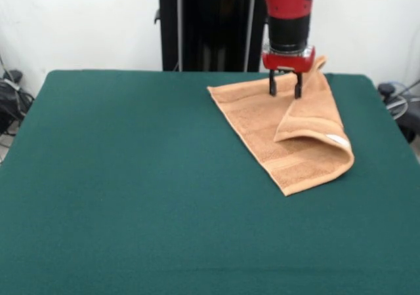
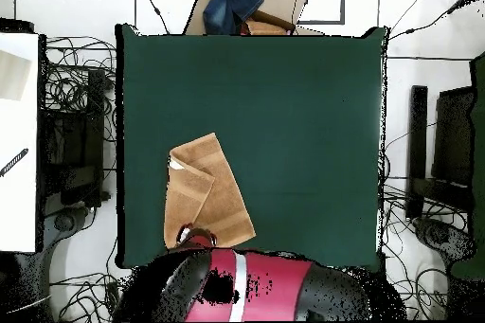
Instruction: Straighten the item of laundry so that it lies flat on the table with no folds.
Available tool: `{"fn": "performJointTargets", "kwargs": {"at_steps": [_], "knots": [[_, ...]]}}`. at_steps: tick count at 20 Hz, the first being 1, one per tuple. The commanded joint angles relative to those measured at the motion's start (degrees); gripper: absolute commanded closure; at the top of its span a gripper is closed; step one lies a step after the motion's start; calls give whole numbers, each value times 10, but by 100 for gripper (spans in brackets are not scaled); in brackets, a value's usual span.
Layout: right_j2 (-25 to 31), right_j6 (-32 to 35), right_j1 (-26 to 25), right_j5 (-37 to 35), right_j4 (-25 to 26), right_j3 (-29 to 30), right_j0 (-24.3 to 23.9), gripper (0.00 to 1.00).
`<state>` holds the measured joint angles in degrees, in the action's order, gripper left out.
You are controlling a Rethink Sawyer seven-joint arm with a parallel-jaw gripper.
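One towel [image 1: 282,131], one table [image 1: 131,196], one gripper [image 1: 285,88].

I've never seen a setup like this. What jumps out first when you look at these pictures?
An orange-tan towel lies on a big green table, near its far right corner in the front view, with one side folded over itself so a small white label shows. Right above its far end hangs a red and black arm, its black claw open and pointing down at the cloth.

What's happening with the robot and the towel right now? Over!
Gripper open, fingers down over towel's far end. Towel not flat: one side folded over, white label showing. Table around it bare green, nothing in the way.
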<state>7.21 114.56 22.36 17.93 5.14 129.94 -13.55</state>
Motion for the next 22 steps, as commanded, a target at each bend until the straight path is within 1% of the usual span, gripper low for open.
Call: {"fn": "performJointTargets", "kwargs": {"at_steps": [1,5,11,16,20,22], "knots": [[51,76,-82,19,25,-104,-26,0],[55,65,-72,-3,52,-101,-55,0],[58,66,-54,-19,61,-96,-62,0],[56,63,-14,-48,52,-77,-59,0],[52,69,-16,-36,51,-76,-53,0],[58,69,-16,-37,55,-74,-59,0]]}}
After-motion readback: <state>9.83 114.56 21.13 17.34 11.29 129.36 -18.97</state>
